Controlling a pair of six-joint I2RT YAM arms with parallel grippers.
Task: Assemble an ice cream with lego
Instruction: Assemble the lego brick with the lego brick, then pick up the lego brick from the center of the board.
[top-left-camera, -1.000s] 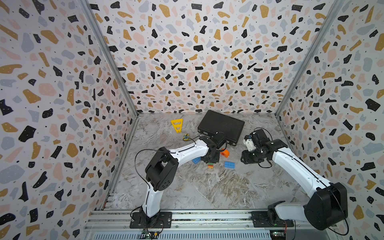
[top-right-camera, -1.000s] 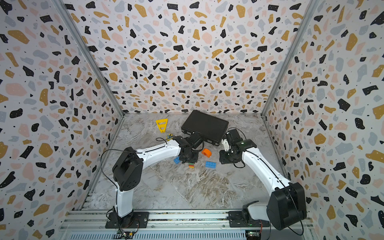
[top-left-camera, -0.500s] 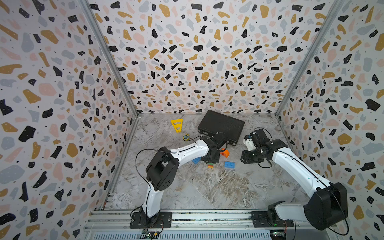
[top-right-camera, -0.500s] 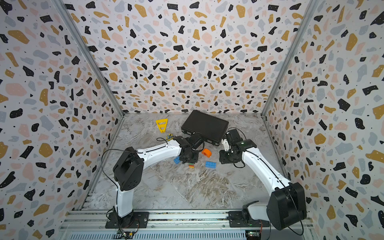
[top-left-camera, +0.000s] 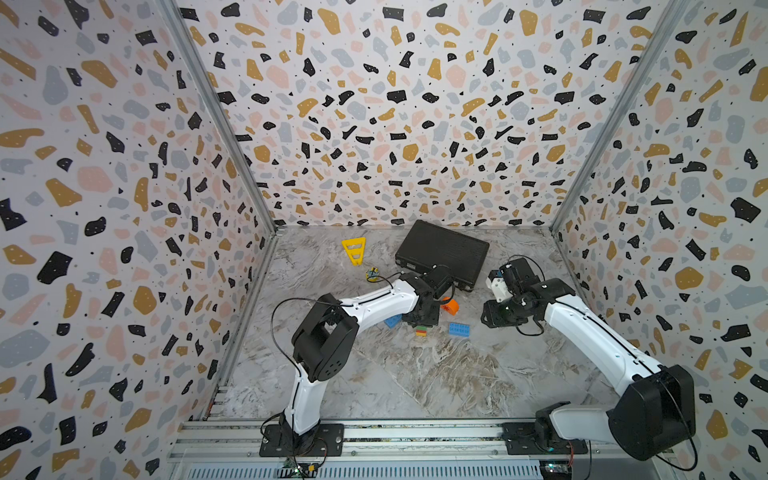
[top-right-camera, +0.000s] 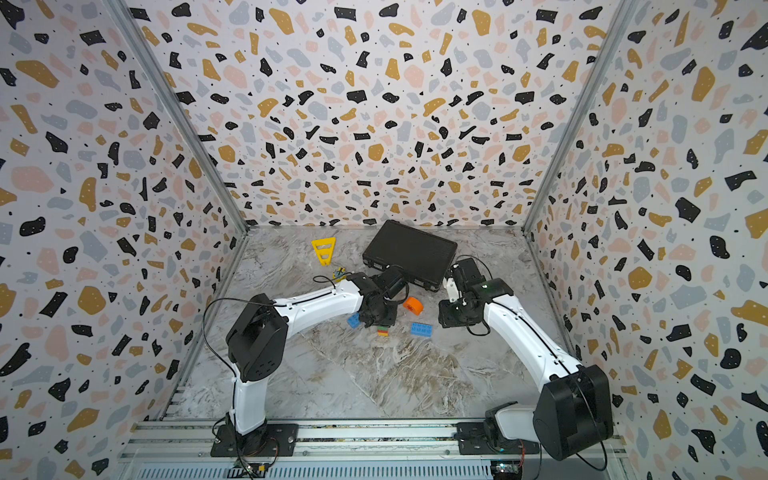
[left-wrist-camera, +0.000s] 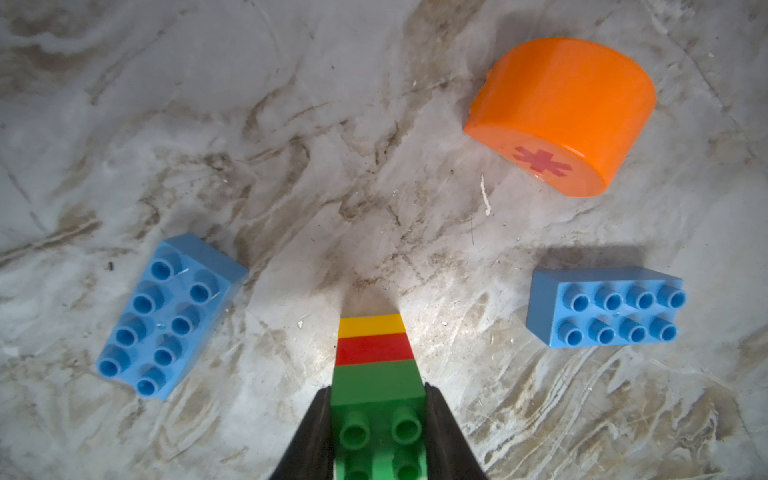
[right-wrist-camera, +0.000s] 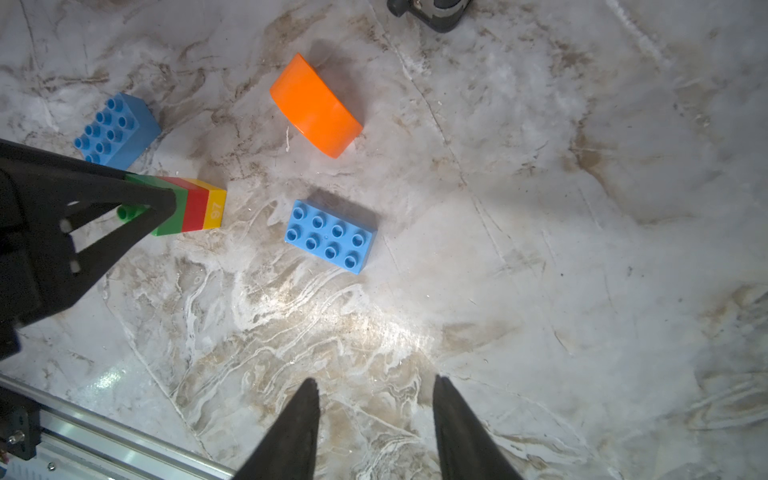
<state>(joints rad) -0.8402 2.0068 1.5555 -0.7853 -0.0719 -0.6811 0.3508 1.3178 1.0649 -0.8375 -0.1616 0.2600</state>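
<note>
No change over the last second: the left pincer (left-wrist-camera: 378, 390) stayed clamped on the green-red-yellow stem (left-wrist-camera: 374, 349). The right pincer (right-wrist-camera: 376, 386) hung part-open and empty. The blue bricks (left-wrist-camera: 170, 316) (left-wrist-camera: 604, 307) and orange dome (left-wrist-camera: 561, 112) remained unfitted.

We see a black case (top-left-camera: 442, 252) lying flat at the far side of the marbled table (top-left-camera: 415, 382). Left of it lies a yellow slotted triangle (top-left-camera: 354, 250), with a small yellow round piece (top-left-camera: 372, 274) just nearer.
</note>
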